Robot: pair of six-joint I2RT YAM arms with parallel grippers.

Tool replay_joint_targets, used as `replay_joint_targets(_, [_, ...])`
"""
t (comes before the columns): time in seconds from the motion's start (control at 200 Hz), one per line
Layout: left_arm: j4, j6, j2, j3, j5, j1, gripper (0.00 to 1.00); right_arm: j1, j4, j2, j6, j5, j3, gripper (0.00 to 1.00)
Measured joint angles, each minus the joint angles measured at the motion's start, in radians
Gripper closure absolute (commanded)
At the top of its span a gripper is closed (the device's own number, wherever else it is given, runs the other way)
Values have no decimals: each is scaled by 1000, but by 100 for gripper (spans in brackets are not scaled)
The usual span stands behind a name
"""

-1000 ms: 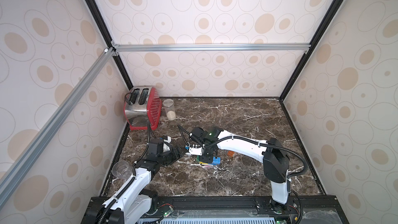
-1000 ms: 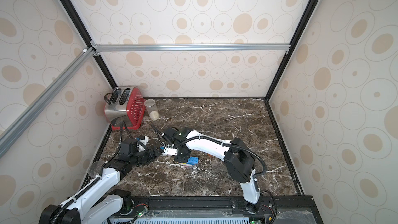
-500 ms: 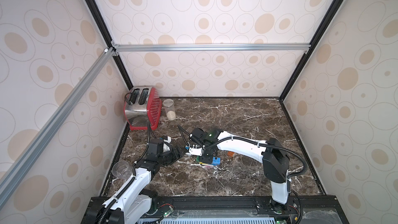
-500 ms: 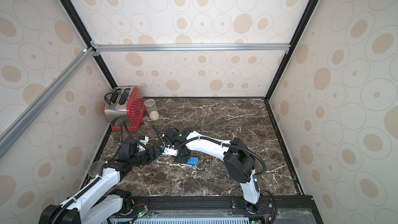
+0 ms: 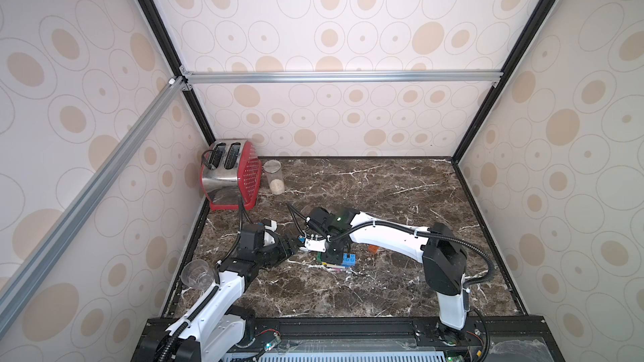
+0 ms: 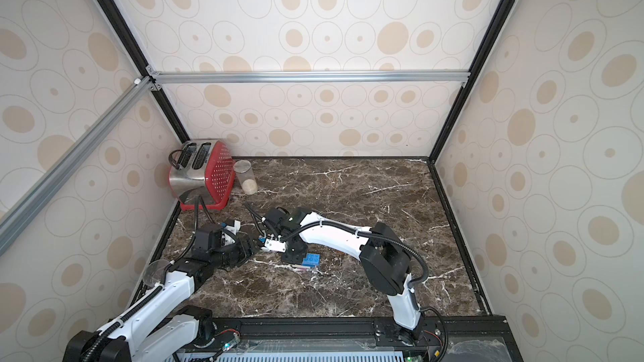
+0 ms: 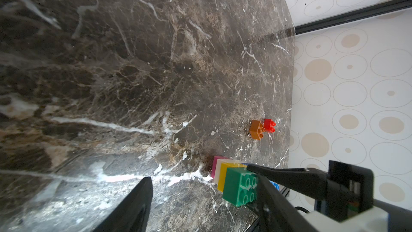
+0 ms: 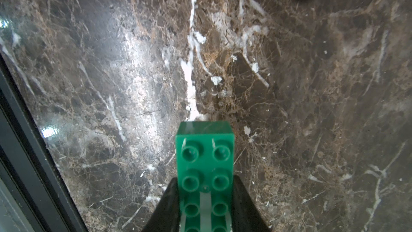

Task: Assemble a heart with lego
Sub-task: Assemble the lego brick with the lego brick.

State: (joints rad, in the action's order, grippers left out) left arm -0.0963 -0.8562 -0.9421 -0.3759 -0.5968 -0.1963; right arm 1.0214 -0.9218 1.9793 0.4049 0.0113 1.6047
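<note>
Lego brick [image 8: 205,164], green, pinched in right tool [image 8: 205,183], seated on heart [image 7: 221,171], left tool [image 5: 292,242] half-open, empty.

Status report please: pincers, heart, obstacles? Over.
Right pincer shut on green brick, atop stack. Left pincer open, empty. Orange brick, red brick loose. Nothing in way.

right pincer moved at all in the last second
No. In a top view the right pincer, shut on the green brick, sits just as far from the orange brick as before.

A robot test cell dressed as a kitchen; marble counter [image 5: 383,186], toaster [image 5: 230,175], wallpapered panels [image 5: 348,12], aluminium frame [image 5: 331,76].
</note>
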Motion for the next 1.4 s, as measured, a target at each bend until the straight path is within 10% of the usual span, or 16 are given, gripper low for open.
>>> replay_joint_targets(0.636, [-5,0,0,0,0,0,26,-8,102,-117,5,23,-158,80])
replay_joint_targets(1.402, [22,4,-19,2,-45,0,18,-16,124,-183,-12,79,-167,43])
